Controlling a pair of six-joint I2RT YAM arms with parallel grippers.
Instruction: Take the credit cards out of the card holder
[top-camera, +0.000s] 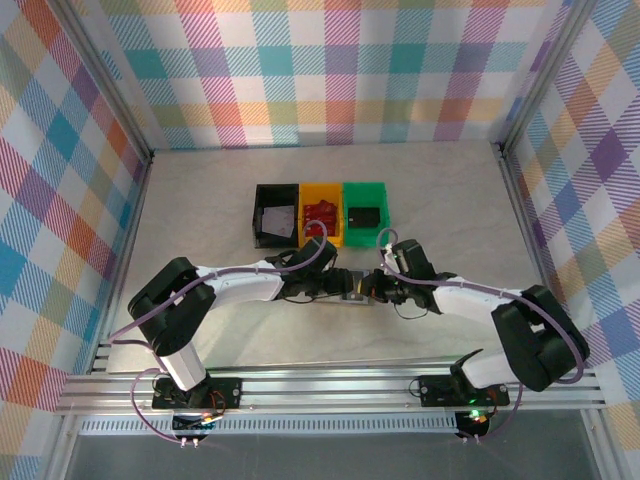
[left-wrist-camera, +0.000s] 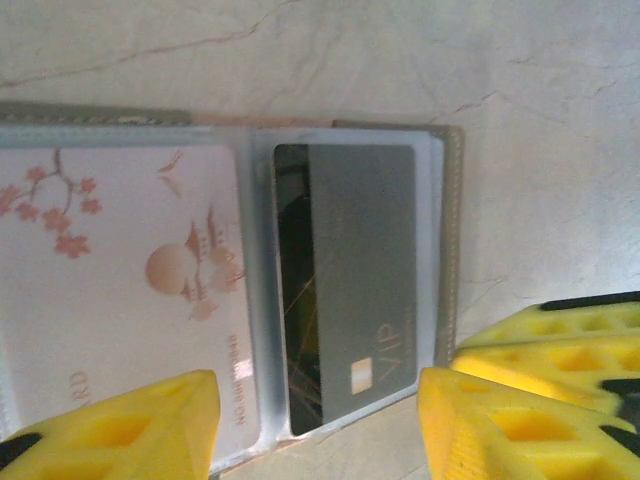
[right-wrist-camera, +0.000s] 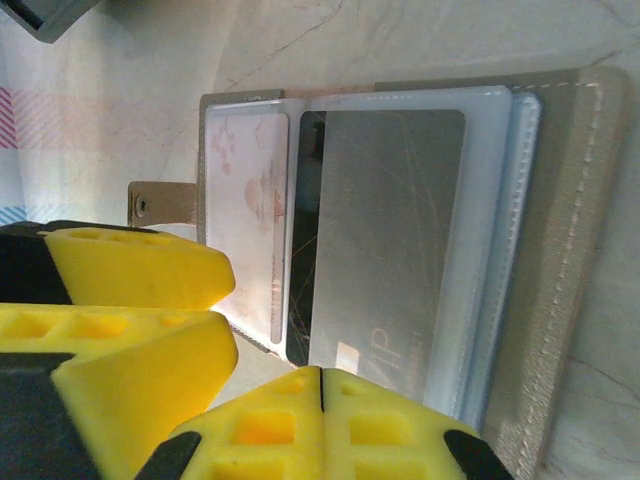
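1. Top view: a pale, faintly veined table (top-camera: 200, 200) sits inside bright plaid walls (top-camera: 60, 150), with an aluminium frame (top-camera: 330, 385) along the near edge. A black bin (top-camera: 277, 187), a yellow bin (top-camera: 322, 186) and a green bin (top-camera: 365, 185) stand in a row at the far middle. The left arm (top-camera: 240, 283) and right arm (top-camera: 470, 295) reach inward and meet just near the bins. The holder (top-camera: 354, 297) lies flat on the table between their tips, small and grey, mostly covered.

2. Left wrist view: the holder lies open on the veined surface, its panels side by side, so its long axis runs left to right. Clear sleeves hold a white card (left-wrist-camera: 120, 290) with pink blossoms on the left and a grey card (left-wrist-camera: 360, 280) on the right. Both cards' long axes run near to far, and the grey card's chip and "VIP" lettering are at the near end. The left gripper (left-wrist-camera: 318, 385) is spread wide and pinches nothing: one yellow finger is over the white card's near edge, the other just off the holder's near right corner.

3. Right wrist view: the holder's stitched grey cover lies to the right, and a snap tab (right-wrist-camera: 165, 205) sticks out to the left. The grey card's lettered end again points near. The right gripper (right-wrist-camera: 320, 385) has its pads pressed together, tips over the holder's near edge. I cannot tell whether they touch it. The left gripper's fingers (right-wrist-camera: 130, 270) stand apart just to the left.
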